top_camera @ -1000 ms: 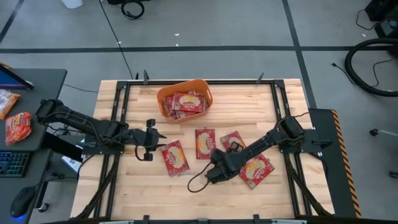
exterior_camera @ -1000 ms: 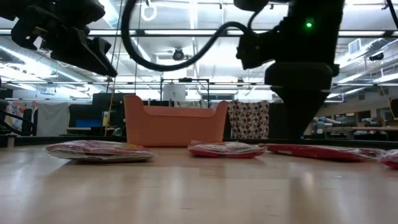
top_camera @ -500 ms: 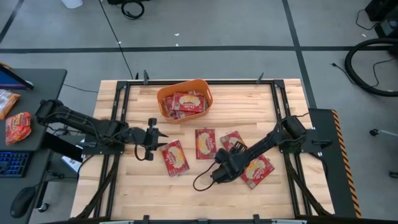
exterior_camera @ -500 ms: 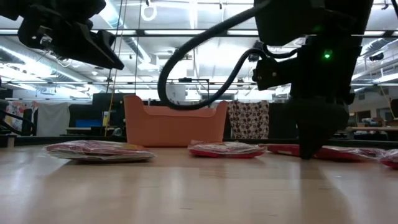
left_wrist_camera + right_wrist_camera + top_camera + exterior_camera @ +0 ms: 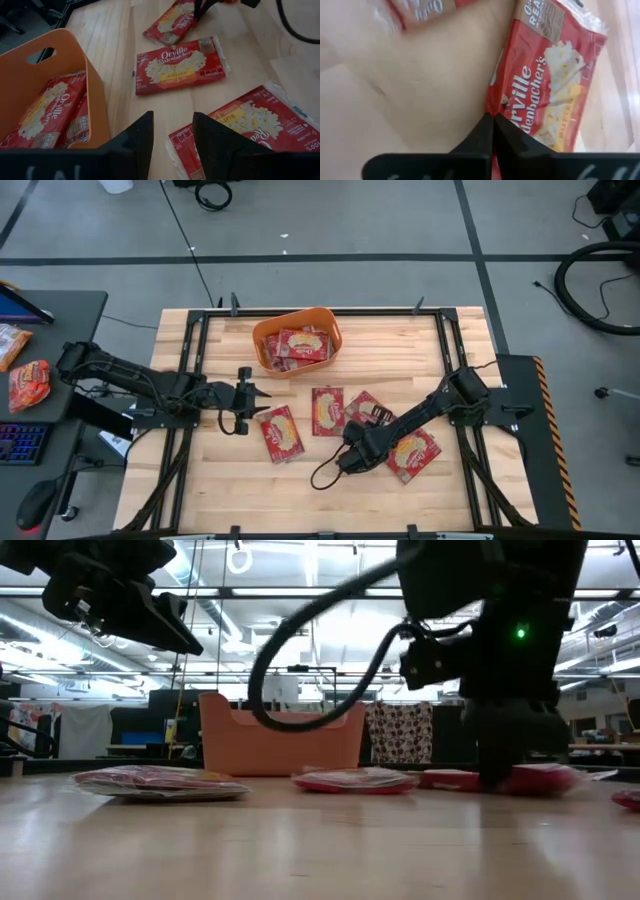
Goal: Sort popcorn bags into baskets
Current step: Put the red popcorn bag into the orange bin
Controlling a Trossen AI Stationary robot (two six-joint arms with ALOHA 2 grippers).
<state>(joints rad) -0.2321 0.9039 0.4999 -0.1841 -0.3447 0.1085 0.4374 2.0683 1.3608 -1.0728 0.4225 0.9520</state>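
Packets like the popcorn bag (image 5: pixel 545 90) looked light and slippery; your right gripper (image 5: pixel 492 122) had pinched its red edge, fingers closed.

dark jointed arms, black cable loop, green led

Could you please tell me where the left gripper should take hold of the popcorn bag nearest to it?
Probably the popcorn bag by its short end facing the left gripper, from above: it lies flat on the table, apart from its neighbours.
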